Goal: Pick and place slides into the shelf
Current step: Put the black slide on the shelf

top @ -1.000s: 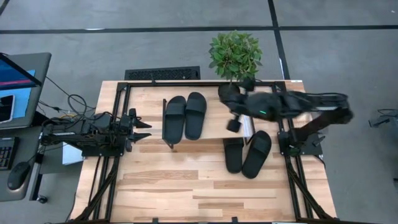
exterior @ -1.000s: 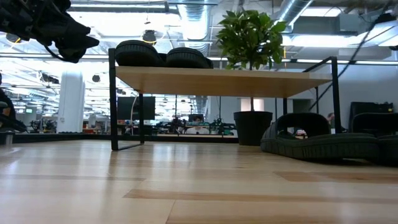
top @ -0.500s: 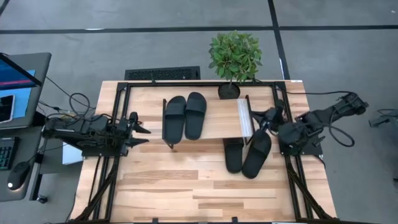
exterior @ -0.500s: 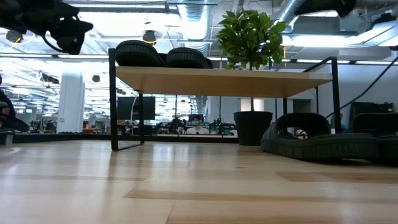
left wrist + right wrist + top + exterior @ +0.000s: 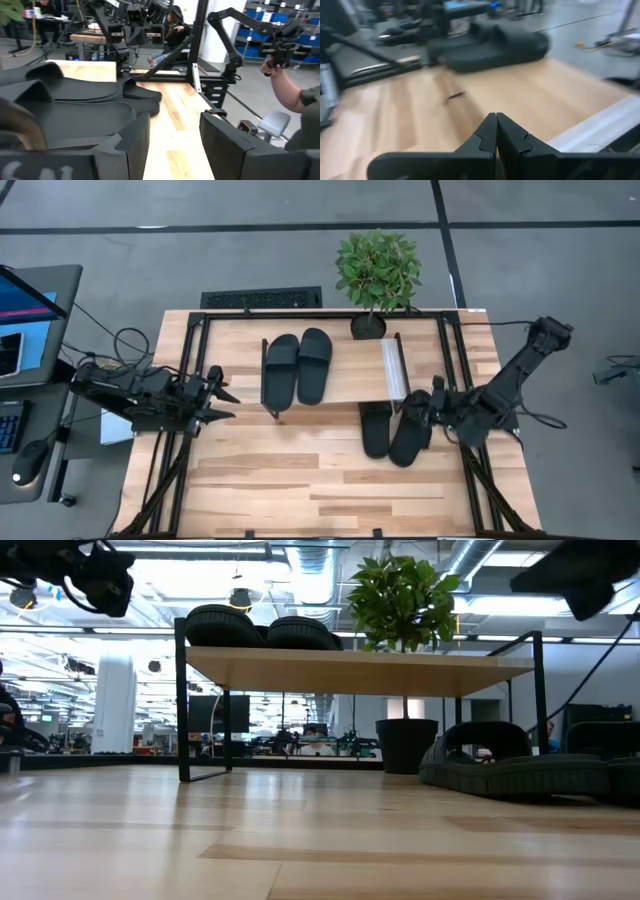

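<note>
Two black slides [image 5: 282, 370] [image 5: 314, 365] lie side by side, soles down, on the left half of the shelf [image 5: 350, 370]; the low view shows them on its top [image 5: 222, 625]. Two more slides [image 5: 375, 430] [image 5: 410, 435] rest on the tabletop just near the shelf's right end [image 5: 520, 772]. My right gripper [image 5: 428, 405] hovers shut above the far end of the right-hand table slide; its wrist view looks across the shelf top [image 5: 496, 127]. My left gripper [image 5: 225, 402] hangs open in the air left of the shelf [image 5: 172, 135].
A potted plant [image 5: 368, 325] stands at the table's far edge behind the shelf. The shelf's pale strip [image 5: 392, 370] is at its right end. Black frame rails run along both table sides. A person's hand [image 5: 285, 85] shows beyond the table in the left wrist view.
My right arm has drawn back from over the shelf's far right end, swinging toward the table's right and then its near edge, and now hangs over the two slides on the tabletop. My left gripper has drifted slightly toward the near left. No slide has moved.
</note>
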Robot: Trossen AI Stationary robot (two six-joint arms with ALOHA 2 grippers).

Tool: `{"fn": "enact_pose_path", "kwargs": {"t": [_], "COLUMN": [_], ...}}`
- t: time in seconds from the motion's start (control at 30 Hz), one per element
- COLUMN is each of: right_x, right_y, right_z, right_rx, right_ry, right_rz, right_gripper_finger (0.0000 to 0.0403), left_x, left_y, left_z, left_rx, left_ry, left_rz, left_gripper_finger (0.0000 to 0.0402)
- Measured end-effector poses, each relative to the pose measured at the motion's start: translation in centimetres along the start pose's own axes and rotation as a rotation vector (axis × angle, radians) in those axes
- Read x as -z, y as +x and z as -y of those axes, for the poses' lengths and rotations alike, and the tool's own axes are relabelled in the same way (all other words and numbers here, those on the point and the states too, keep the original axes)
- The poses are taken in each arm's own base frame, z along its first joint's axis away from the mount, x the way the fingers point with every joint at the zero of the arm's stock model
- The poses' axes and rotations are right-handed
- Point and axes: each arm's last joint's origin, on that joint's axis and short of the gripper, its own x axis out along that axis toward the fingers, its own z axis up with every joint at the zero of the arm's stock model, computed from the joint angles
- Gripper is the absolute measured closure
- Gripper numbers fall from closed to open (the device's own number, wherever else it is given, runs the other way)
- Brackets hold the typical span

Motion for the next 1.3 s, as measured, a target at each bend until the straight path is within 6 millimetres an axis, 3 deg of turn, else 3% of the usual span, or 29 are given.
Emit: {"fn": "enact_pose_path", "kwargs": {"t": [0.13,0.53,0.87,1.0,1.3], "right_x": [1.5,1.9,2.2,2.9,4.1], "right_y": [-0.1,2.7,4.9,5.1,6.7], "right_z": [-1.1,-2.5,-5.1,-6.3,-6.4], "right_rx": [-0.048,0.019,-0.325,-0.441,-0.440], "right_ry": [0.078,0.093,0.225,0.163,0.120], "right_rz": [-0.014,0.015,-0.108,-0.127,-0.207], "right_gripper_finger": [0.0403,0.0403,0.0403,0.0403,0.0401], "left_x": [0.0,-0.2,-0.1,-0.2,-0.2], "left_y": [0.0,0.0,0.0,0.0,0.0], "left_z": [0.2,0.4,0.3,0.3,0.2], "left_rx": [0.025,0.035,0.035,0.035,-0.001], "left_ry": [0.001,0.002,0.012,0.013,0.019], "left_rz": [0.000,0.016,0.015,0.017,0.026], "left_gripper_finger": [0.0242,0.0242,0.0242,0.0242,0.0242]}}
